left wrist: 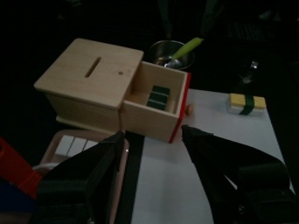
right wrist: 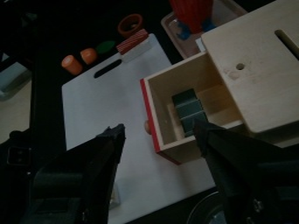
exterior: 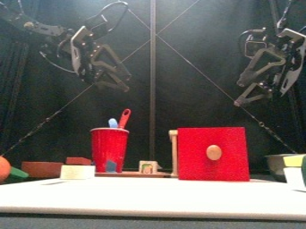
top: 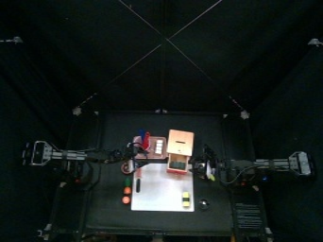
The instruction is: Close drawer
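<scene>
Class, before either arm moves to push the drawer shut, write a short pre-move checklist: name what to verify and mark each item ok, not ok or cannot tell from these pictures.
1. Drawer pulled out of the wooden box, needing a push: ok.
2. Red drawer front faces the table's front edge with nothing pressed against it: ok.
3. Left end effector open and empty: ok.
4. Right end effector open and empty: ok.
5. Both arms hang raised above the box, touching nothing: ok.
6. Green block inside the drawer lies low enough to clear the box: cannot tell.
</scene>
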{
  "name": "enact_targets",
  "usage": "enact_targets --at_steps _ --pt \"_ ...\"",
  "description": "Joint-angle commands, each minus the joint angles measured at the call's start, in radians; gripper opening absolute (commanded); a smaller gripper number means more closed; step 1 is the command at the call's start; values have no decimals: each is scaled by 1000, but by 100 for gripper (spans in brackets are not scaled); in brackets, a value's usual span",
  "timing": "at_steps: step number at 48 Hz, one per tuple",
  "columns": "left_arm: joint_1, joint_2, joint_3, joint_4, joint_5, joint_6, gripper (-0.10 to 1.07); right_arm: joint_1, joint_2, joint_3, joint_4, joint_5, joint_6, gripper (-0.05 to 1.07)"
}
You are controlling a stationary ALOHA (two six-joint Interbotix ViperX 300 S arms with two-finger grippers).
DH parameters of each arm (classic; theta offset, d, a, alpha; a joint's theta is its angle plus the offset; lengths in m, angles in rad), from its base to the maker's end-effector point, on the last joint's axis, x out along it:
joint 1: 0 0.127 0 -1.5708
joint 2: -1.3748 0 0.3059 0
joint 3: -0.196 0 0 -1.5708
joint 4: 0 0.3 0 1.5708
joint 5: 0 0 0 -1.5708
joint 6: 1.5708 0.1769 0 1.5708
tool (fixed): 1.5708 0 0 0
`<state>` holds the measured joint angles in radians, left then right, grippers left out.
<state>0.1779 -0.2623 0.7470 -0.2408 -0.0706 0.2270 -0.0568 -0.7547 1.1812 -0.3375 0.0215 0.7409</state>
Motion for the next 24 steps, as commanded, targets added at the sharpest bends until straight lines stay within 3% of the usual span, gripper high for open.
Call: enact_targets --at_steps 1,13,24 --pt "35 95 -124 25 23 2 89 17 3 -26 0 0 3 94" --pt "95 302 -359 117 130 5 89 48 8 -40 9 23 8 90" --pt "97 408 -489 176 121 3 88 78 21 -49 23 23 8 69"
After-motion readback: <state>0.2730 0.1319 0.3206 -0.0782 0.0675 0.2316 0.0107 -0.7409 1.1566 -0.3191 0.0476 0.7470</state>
